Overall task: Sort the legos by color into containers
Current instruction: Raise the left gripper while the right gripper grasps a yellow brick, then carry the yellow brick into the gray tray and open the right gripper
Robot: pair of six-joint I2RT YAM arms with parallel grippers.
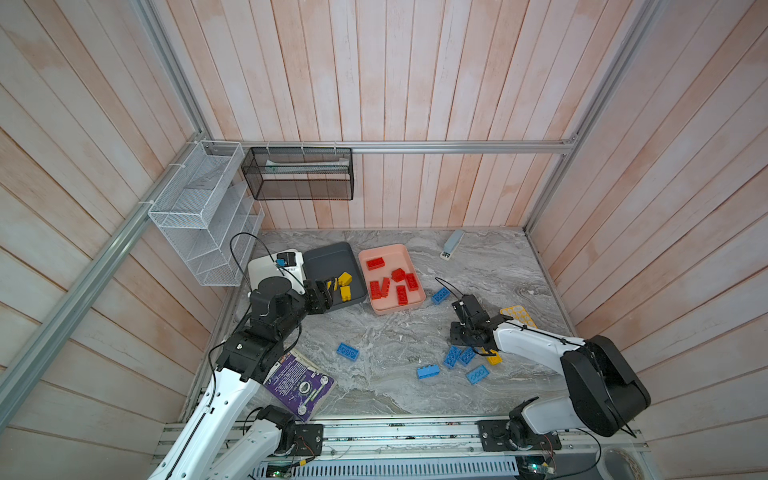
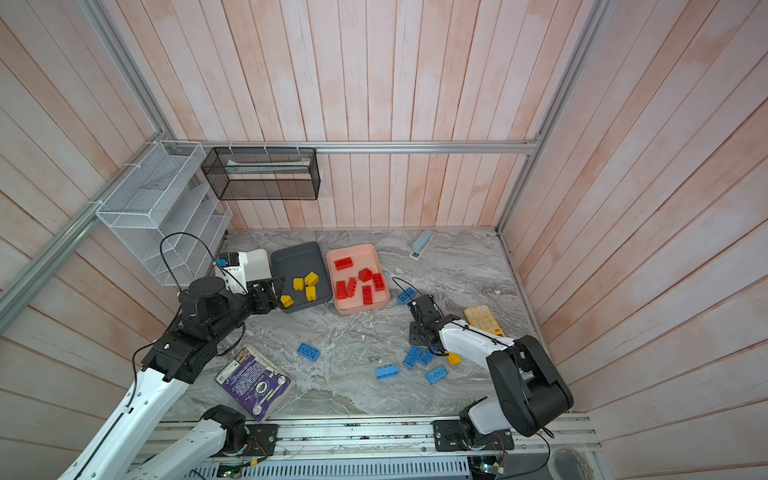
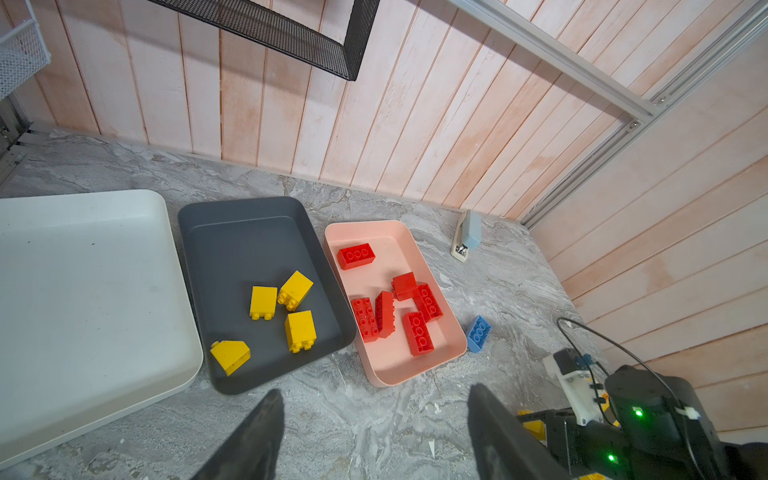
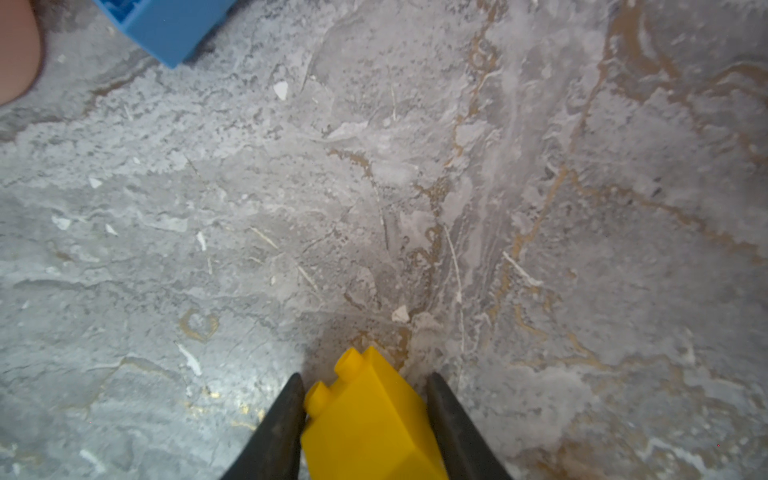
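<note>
- The right jaws are closed against both flanks of a small yellow studded plastic brick (image 4: 365, 419). It sits between them with its studs pointing out past the tips. I cannot tell whether it rests on the grey marbled surface (image 4: 374, 187) or hangs just clear of it.
- The left jaws stand apart and empty. The dark grey shallow plastic tray (image 3: 249, 232) lies just ahead of their tips, with four yellow bricks (image 3: 299, 330) in it.
- One face of the gripped brick looks slanted, and the plastic is smooth. A harder squeeze could squirt the brick forward out of the tips.
- Several blue bricks (image 1: 453, 356) lie just beside the right jaws. A sideways swing before lifting would likely knock them about.
- The salmon pink plastic tray (image 3: 399, 361) lies between the right jaws and the grey tray. If the grip slackens on the way over, the yellow brick could land among the red bricks (image 3: 417, 332) there.
- The left jaws hover at the grey tray's near rim. If the right jaws arrive there, the two arms could clash.
- The white plastic tray (image 3: 83, 291), off to the side of the left jaws, holds nothing. The blue bricks probably go there, so only the sorting of the blue ones is not yet begun.
</note>
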